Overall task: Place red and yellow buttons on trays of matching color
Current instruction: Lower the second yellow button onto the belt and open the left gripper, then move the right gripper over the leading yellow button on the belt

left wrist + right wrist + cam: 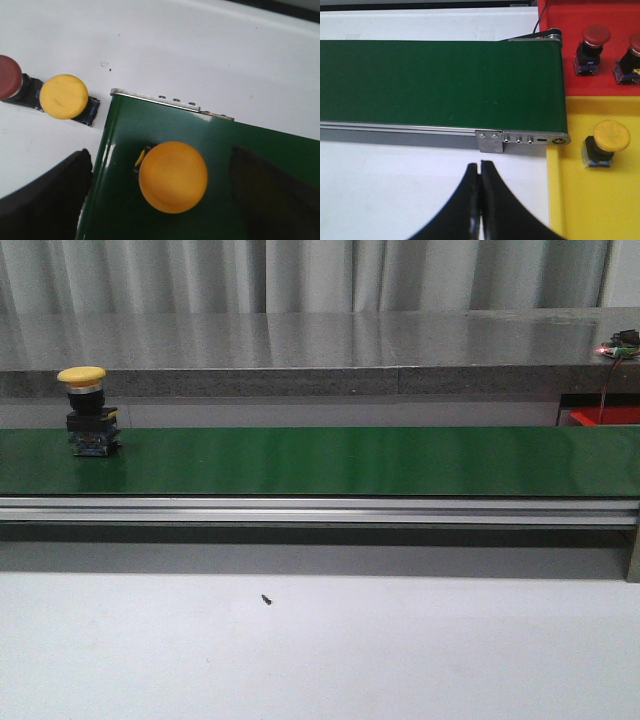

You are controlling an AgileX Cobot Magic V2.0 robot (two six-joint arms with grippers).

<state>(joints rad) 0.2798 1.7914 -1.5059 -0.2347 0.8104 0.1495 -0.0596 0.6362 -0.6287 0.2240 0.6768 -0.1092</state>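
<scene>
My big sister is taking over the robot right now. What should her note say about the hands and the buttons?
Left gripper: open, fingers clear of the yellow button standing at the left end of the green belt, not gripping it.
Right gripper: shut, empty, near the belt's other end.
Done: one yellow button on the yellow tray; two red buttons on the red tray.
Left: one red button and one yellow button wait on the white table by the left arm, plus the one on the belt.
</scene>
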